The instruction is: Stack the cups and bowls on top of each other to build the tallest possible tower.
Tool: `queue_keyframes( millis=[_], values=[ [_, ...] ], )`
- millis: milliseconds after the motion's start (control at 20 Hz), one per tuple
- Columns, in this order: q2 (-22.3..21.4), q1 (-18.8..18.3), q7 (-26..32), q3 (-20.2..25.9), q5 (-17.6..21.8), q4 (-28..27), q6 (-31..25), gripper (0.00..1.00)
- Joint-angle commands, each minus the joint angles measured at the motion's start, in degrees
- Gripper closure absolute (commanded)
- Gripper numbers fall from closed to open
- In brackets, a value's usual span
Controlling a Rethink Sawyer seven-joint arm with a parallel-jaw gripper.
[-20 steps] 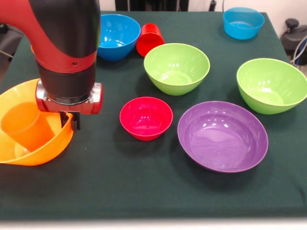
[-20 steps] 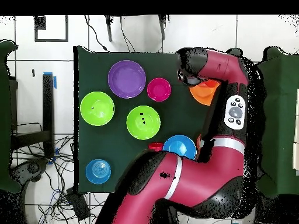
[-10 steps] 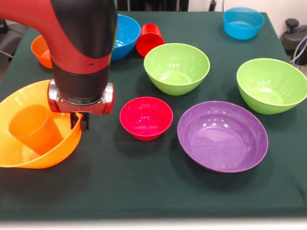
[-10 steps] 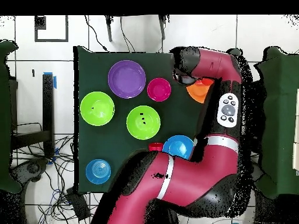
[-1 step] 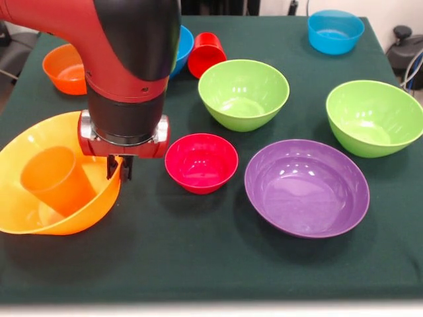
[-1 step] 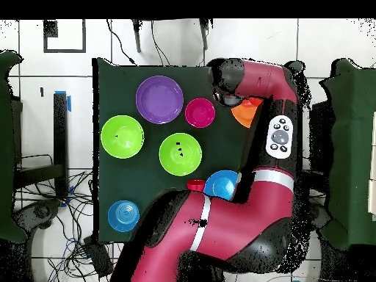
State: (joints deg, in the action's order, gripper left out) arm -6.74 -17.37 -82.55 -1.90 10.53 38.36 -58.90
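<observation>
While the claw (image 5: 119,168) is pinching the right-hand rim of the big orange bowl (image 5: 39,218), its two dark fingertips are standing close together with the thin plastic wall between them, so I judge it closed on that rim and on nothing else. That bowl is sitting tilted near the left edge of the green cloth (image 5: 198,257), its gripped side riding higher than the other, and the orange cup (image 5: 56,179) is leaning inside it, mouth up and tipped toward the left. Just to the right of the claw, apart from it, the small crimson bowl (image 5: 201,162) is resting upright on the cloth. Beyond that the wide purple bowl (image 5: 307,196) is lying near the front edge, with the two lime green bowls (image 5: 243,94) behind it. A blue bowl (image 5: 335,30) is waiting in the far right corner, another is peeking out from behind the arm (image 5: 125,59), the red cup (image 5: 206,55) is lying on its side beside it, and the small orange bowl (image 5: 65,68) is sitting at the far left.

Judging from this, the base is being dragged or repositioned by its rim. To do that well, the move is calling for a slow, level pull, since the loose cup could roll or topple, and for lowering the rim flat before letting go.
</observation>
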Motion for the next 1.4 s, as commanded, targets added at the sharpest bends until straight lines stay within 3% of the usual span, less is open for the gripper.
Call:
queue_keyframes(
  millis=[50, 1400],
  values=[
    [0.0, 1.4, -8.4, 3.0, -0.7, 5.9, 4.2, 1.0],
    [1.4, 3.6, -11.1, 1.5, -1.7, 5.2, 4.3, 1.0]
  ],
)
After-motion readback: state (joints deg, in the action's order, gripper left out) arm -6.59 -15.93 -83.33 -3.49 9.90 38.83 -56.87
